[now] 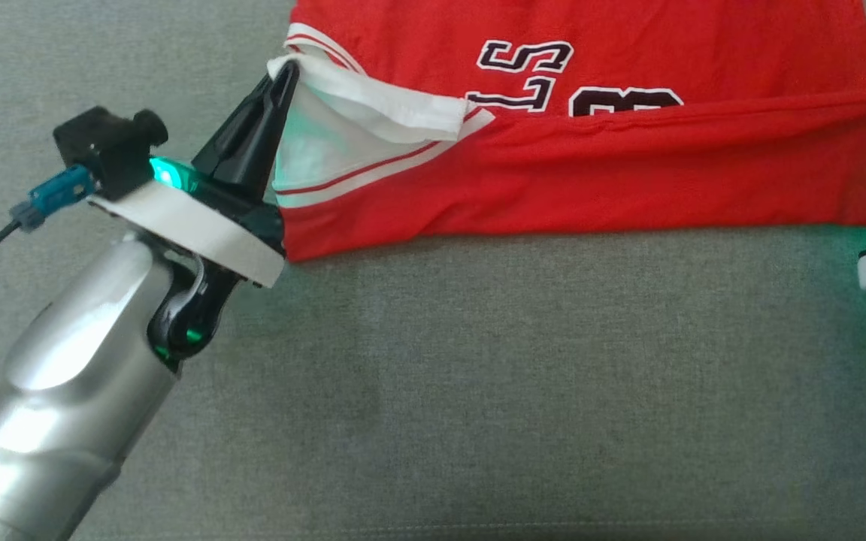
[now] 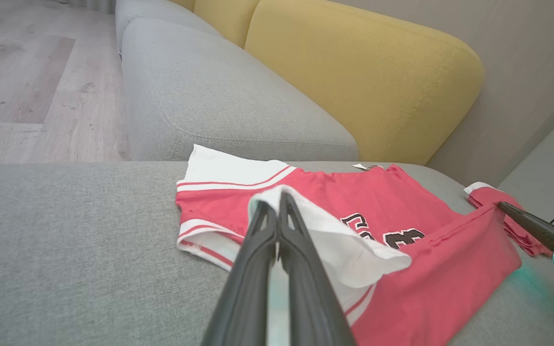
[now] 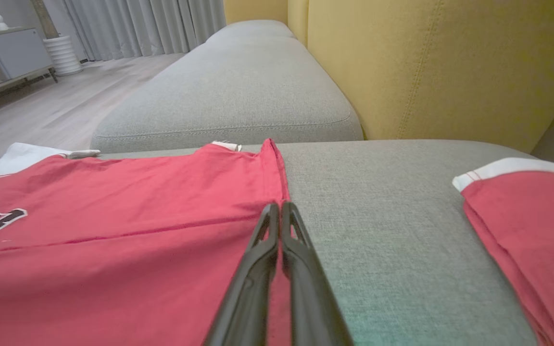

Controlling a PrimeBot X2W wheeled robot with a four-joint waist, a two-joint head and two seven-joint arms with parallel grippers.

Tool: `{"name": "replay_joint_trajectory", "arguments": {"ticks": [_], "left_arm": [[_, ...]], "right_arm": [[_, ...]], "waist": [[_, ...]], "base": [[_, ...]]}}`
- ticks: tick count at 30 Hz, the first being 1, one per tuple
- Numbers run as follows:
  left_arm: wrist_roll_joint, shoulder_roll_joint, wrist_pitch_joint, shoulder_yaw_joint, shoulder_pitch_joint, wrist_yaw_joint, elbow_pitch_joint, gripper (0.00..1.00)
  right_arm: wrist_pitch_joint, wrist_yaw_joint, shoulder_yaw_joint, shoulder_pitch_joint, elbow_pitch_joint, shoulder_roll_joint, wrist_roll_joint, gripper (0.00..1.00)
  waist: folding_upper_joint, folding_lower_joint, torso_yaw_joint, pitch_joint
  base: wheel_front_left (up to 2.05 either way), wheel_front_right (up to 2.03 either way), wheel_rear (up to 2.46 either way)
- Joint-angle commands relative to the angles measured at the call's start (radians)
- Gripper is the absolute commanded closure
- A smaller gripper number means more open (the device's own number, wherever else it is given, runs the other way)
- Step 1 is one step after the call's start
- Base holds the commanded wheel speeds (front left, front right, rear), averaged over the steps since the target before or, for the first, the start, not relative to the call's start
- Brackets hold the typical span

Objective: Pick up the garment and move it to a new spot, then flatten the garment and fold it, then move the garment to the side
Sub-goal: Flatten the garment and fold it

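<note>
A red garment (image 1: 628, 173) with black lettering and white trim lies on the grey sofa seat (image 1: 523, 376), its near edge lifted and folded over toward the lettering. My left gripper (image 1: 287, 75) is shut on the white-trimmed corner at the garment's left end; in the left wrist view its tips (image 2: 277, 204) pinch the white hem (image 2: 334, 240). My right gripper (image 3: 281, 209) is shut on the red edge of the garment (image 3: 113, 230) at the right end. From the left wrist camera that right gripper (image 2: 502, 205) holds the fold raised and taut.
Yellow back cushions (image 2: 363, 81) stand behind the seat. A second grey seat cushion (image 3: 238, 91) adjoins, with wooden floor (image 2: 17, 86) beyond. A red piece with white trim (image 3: 527, 221) lies right of my right gripper; I cannot tell whether it belongs to the same garment.
</note>
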Motion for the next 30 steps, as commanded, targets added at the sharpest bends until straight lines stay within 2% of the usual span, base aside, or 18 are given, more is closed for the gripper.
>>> {"name": "replay_joint_trajectory", "arguments": {"ticks": [1, 4, 5, 6, 8, 10, 15, 18, 25, 30], "left_arm": [[0.012, 0.025, -0.012, 0.033, -0.044, -0.01, -0.006, 1.0], [0.016, 0.018, -0.027, 0.021, -0.072, -0.015, 0.033, 1.0], [0.02, 0.015, -0.034, 0.017, -0.078, -0.016, 0.047, 1.0], [0.017, 0.013, -0.037, 0.006, -0.083, -0.018, 0.069, 0.0], [0.033, 0.019, -0.076, 0.013, -0.085, -0.018, 0.081, 0.0], [0.057, 0.025, -0.112, 0.029, -0.075, 0.002, 0.083, 0.0], [0.109, 0.013, -0.148, 0.071, 0.039, 0.127, 0.051, 0.0], [0.106, -0.012, -0.151, 0.071, 0.132, 0.169, 0.026, 0.0], [0.069, -0.047, -0.112, 0.026, 0.25, 0.183, 0.016, 0.0], [0.062, -0.042, -0.06, -0.009, 0.251, 0.155, 0.053, 0.0]], "right_arm": [[-0.014, 0.007, 0.011, -0.005, -0.014, -0.024, -0.006, 1.0], [-0.01, 0.007, 0.018, -0.023, 0.017, -0.016, 0.002, 1.0], [-0.008, 0.007, 0.018, -0.028, 0.027, -0.011, 0.009, 0.79], [-0.016, 0.007, 0.022, -0.035, 0.039, -0.002, 0.026, 0.0], [-0.026, 0.007, 0.034, -0.033, 0.045, -0.002, 0.04, 0.0], [-0.039, 0.007, 0.043, -0.028, 0.05, -0.003, 0.054, 0.0], [-0.074, 0.007, 0.049, 0.006, 0.053, -0.008, 0.087, 0.0], [-0.084, 0.007, 0.052, 0.027, 0.059, -0.007, 0.099, 0.0], [-0.096, 0.007, 0.067, 0.038, 0.074, 0.0, 0.116, 0.0], [-0.1, 0.007, 0.078, 0.031, 0.085, 0.0, 0.124, 0.0]], "waist": [[0.0, -0.0003, -0.008, 0.01], [0.0, -0.0003, -0.011, 0.017], [0.0, -0.0003, -0.012, 0.018], [0.0, -0.0003, -0.011, 0.016], [0.0, -0.0003, -0.01, 0.013], [0.0, -0.0003, -0.008, 0.006], [0.0, -0.0003, 0.006, -0.016], [0.0, -0.0003, 0.011, -0.028], [0.0, -0.0003, 0.007, -0.036], [0.0, -0.0003, -0.001, -0.029]], "base": [[0.0, 0.0, 0.0], [0.0, 0.0, 0.0], [0.0, 0.0, 0.0], [0.0, 0.0, 0.0], [0.0, 0.0, 0.0], [0.0, 0.0, 0.0], [0.0, 0.0, 0.0], [0.0, 0.0, 0.0], [0.0, 0.0, 0.0], [0.0, 0.0, 0.0]]}}
